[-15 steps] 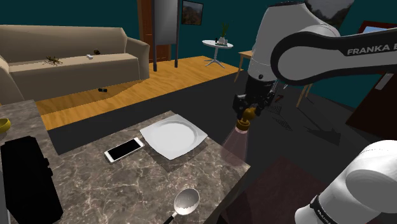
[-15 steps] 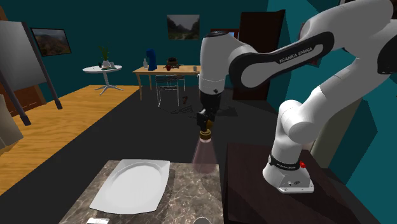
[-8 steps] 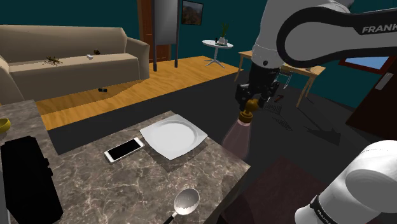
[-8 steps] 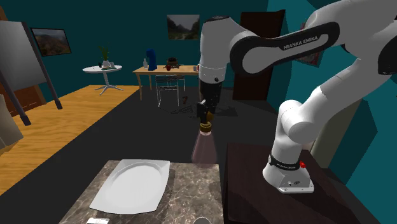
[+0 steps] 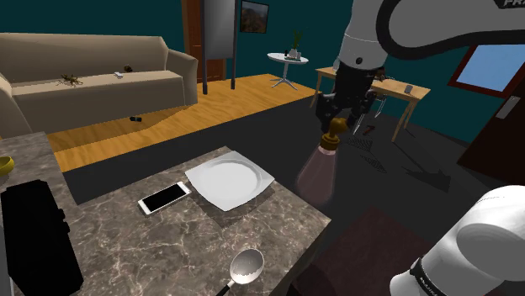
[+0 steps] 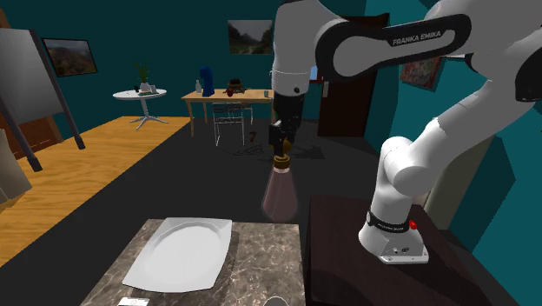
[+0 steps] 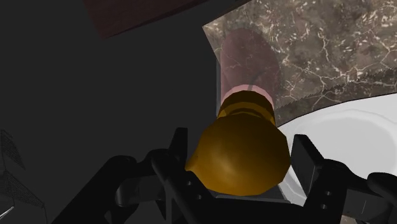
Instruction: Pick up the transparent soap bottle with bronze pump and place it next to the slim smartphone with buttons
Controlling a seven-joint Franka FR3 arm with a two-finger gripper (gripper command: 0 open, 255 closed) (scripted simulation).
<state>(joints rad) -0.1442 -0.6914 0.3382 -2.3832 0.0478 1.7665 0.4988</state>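
So the gripper (image 5: pixel 335 128) has the bottle (image 5: pixel 318 172) by its bronze pump (image 7: pixel 238 156). In the wrist view the two black fingers (image 7: pixel 180 153) sit tight against either side of the pump head, only as far apart as the head is wide, and nothing else is in the grip.

In the second exterior view the gripper (image 6: pixel 280 149) points straight down and the bottle (image 6: pixel 279 196) hangs upright under it. It's clear of the table (image 6: pixel 261 269), with its base a bit above the table's far edge. The body is see-through with a pinkish tint, wide at the bottom and narrowing up to the neck.

In the shoulder view the bottle floats just off the table's (image 5: pixel 168 244) corner by the plate (image 5: pixel 229 181), with dark floor behind it. Looking down from the wrist, its base (image 7: pixel 248 57) lines up with the table's (image 7: pixel 305 51) edge and the plate's rim (image 7: pixel 343 127) is just beside it. I honestly can't tell if it's over the marble or just past it.

The phone (image 5: pixel 164 198) is white and lies flat on the table, just beside the plate's corner on the shoulder view's left. That puts the plate between the phone and the bottle, which are well apart.

A spoon (image 5: pixel 246 267) lies near the table's near edge. A black box (image 5: pixel 34 240) sits at the table's left end in the shoulder view. The stand (image 6: pixel 347 252) is right up against the table.
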